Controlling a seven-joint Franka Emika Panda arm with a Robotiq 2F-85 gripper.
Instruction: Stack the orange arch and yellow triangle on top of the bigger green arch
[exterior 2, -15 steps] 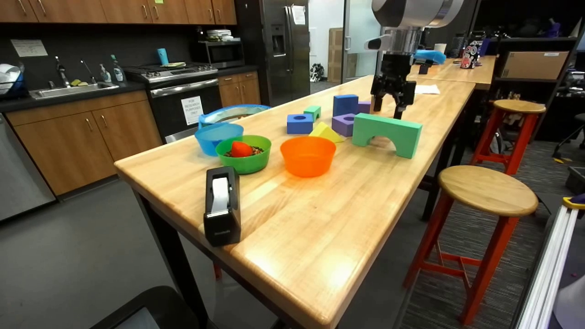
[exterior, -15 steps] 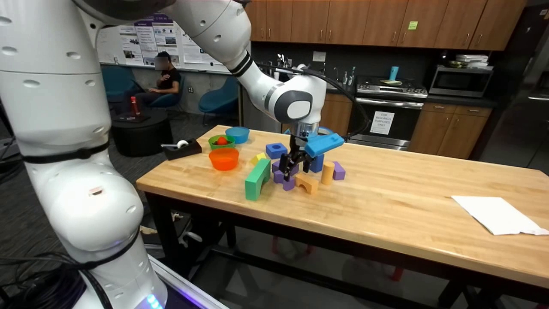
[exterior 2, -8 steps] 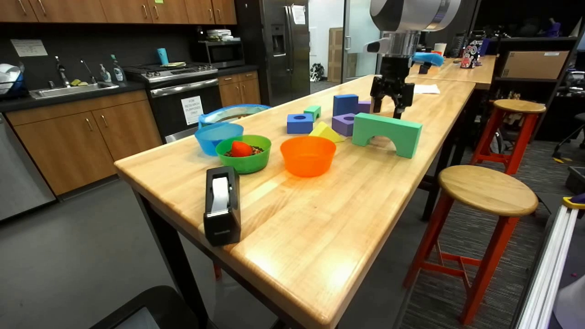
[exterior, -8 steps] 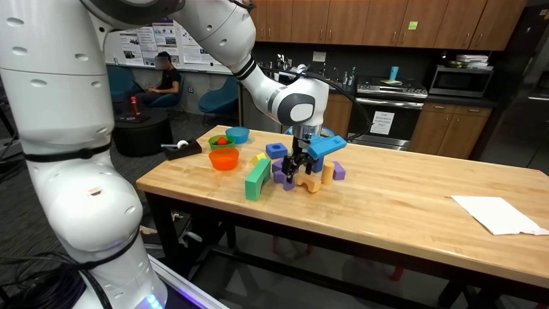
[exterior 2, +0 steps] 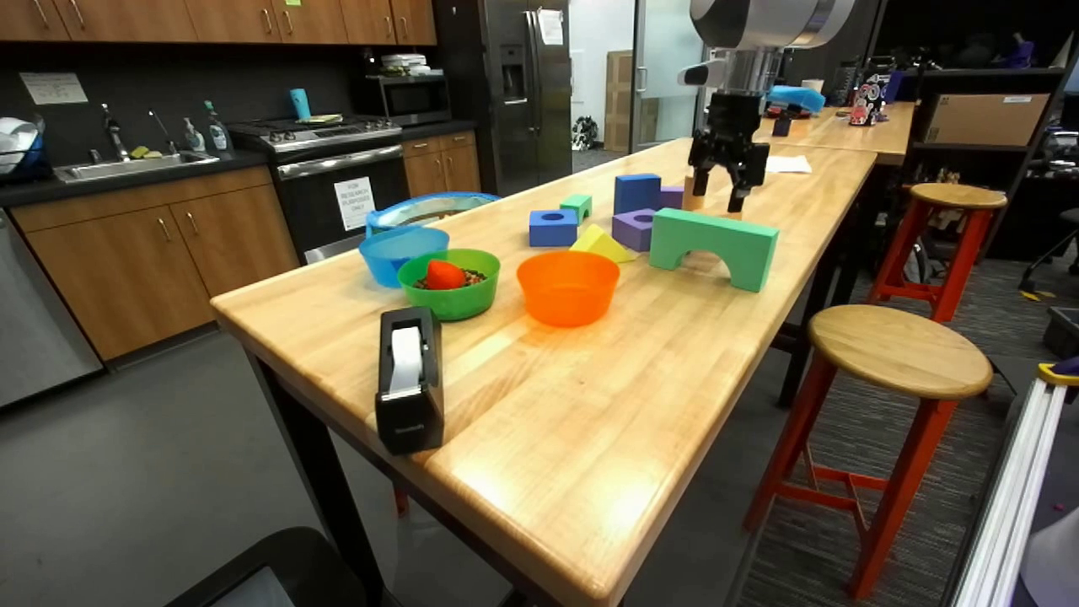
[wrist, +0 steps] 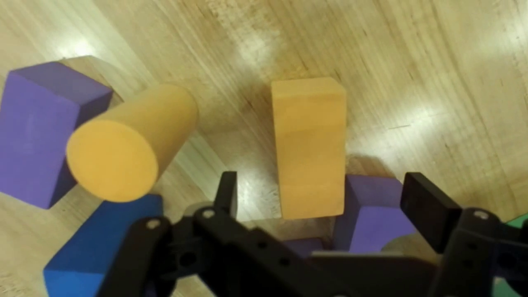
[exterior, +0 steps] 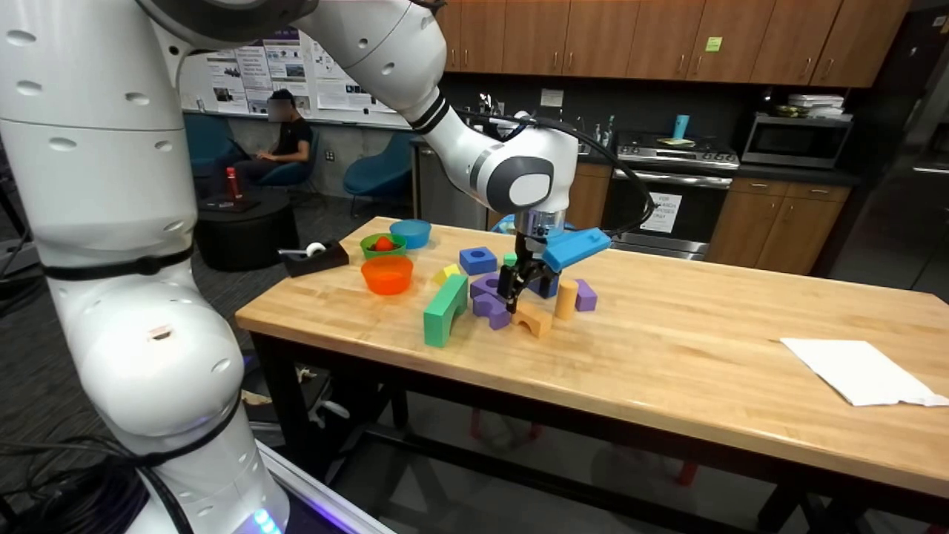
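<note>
A sheet (exterior 2: 354, 203) on the oven (exterior 2: 308, 202) beyond my bench (exterior 2: 582, 396) reads "FOR RESEARCH PURPOSES ONLY"; the lettering on the black tape dispenser (exterior 2: 411, 405) is too small for me to make out. The bench is pale wood, streaked with grain and shining where the light strikes. Past it I see brown cupboards (exterior: 600, 37) and a seated person (exterior: 293, 139) in a black shirt. My hand (wrist: 321, 196) is spread wide and holds nothing; in the wrist view the orange arch (wrist: 311, 152) shows between its fingers (wrist: 427, 210), apart from both, standing on the bench, matte and smooth. A purple arch (exterior: 486, 305) is just beside it. The bigger green arch (exterior 2: 716, 236), a thick slab with a half-round opening, stands upright on two feet. The yellow triangle (exterior 2: 598, 244) rests ridge upward near the orange bowl (exterior 2: 568, 293).
</note>
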